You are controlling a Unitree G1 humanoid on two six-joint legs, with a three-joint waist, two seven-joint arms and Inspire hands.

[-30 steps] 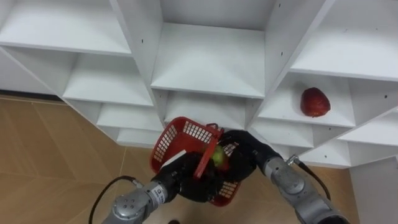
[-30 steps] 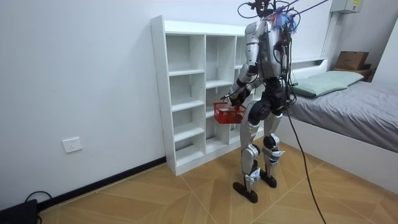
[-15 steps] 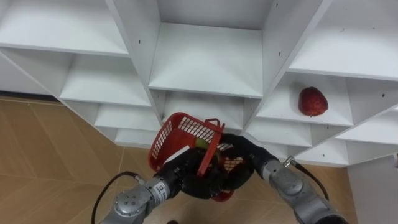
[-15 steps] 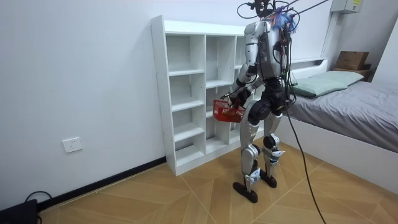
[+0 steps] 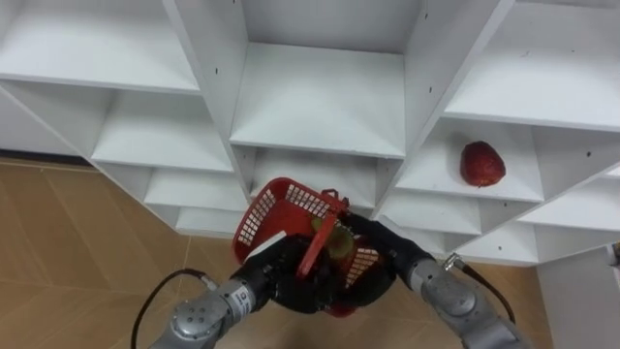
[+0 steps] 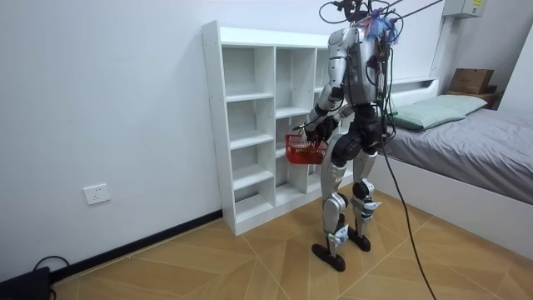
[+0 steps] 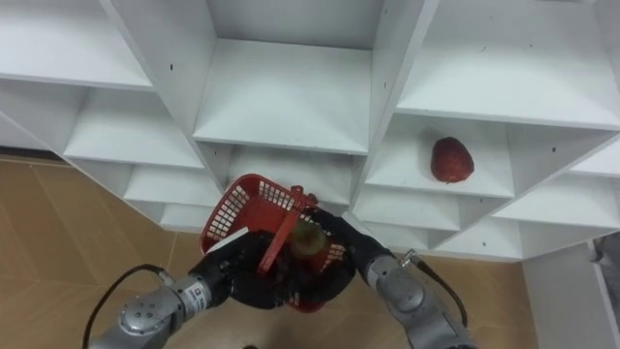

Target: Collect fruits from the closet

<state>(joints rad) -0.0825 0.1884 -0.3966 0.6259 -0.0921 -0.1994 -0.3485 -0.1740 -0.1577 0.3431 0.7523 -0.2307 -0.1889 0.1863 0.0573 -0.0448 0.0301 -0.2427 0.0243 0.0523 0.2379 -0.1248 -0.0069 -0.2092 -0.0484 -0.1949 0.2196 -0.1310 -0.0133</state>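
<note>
Item 1: white closet, open compartments across the top of my eye views. I stand facing it.
Item 2: red basket, lower centre, its far rim near the front edge of a middle-column shelf. My left hand is clenched round its handle.
Item 3: greenish fruit, inside the basket, beside the handle. My right hand reaches in against it, but I cannot tell its grip.
Item 4: red fruit, upper right, alone on a right-column shelf with free board on both sides.
Item 5: wooden floor, open at lower left.
Item 6: bed, at the room view's right, behind me.
</note>
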